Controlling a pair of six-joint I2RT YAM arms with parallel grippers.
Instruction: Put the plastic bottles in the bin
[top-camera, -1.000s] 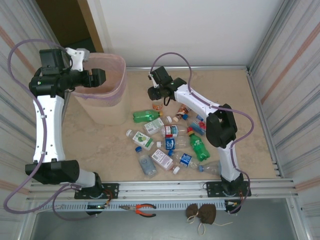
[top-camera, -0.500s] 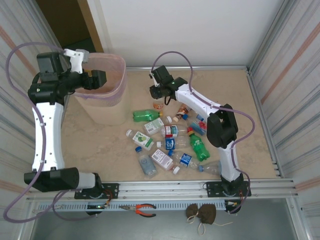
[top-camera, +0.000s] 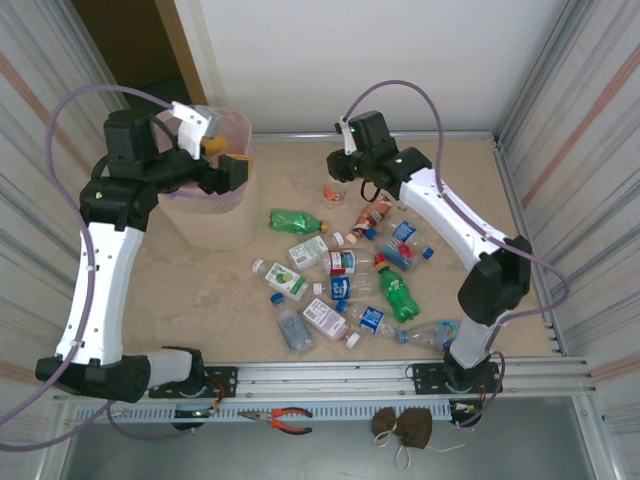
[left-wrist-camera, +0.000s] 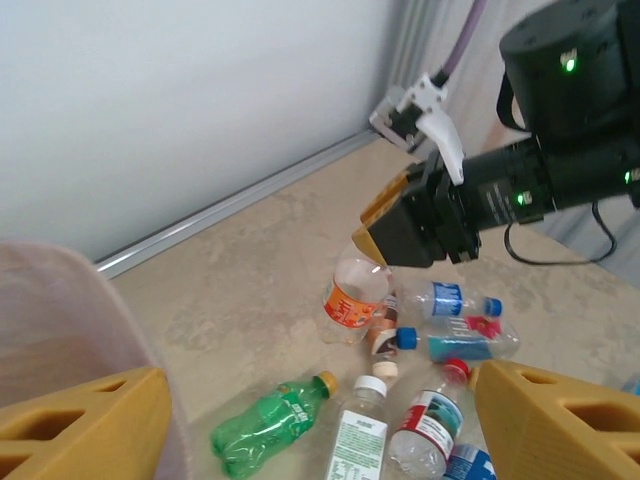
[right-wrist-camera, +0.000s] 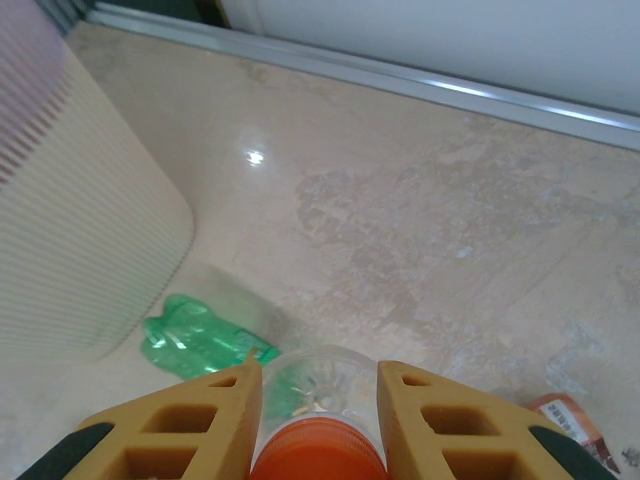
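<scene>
Right claw (top-camera: 337, 186) clamped a clear, orange-labelled bottle (left-wrist-camera: 352, 298); left claw (top-camera: 235, 170) gaped wide, empty, beside the bin (top-camera: 205, 225) rim.

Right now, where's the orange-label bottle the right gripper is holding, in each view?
Top external: the orange-label bottle is upper middle, in the right gripper.
Left wrist: centre, below the gripper.
Right wrist: bottom edge, between the fingers.
Shared landmark: the green bottle lying nearby.
</scene>
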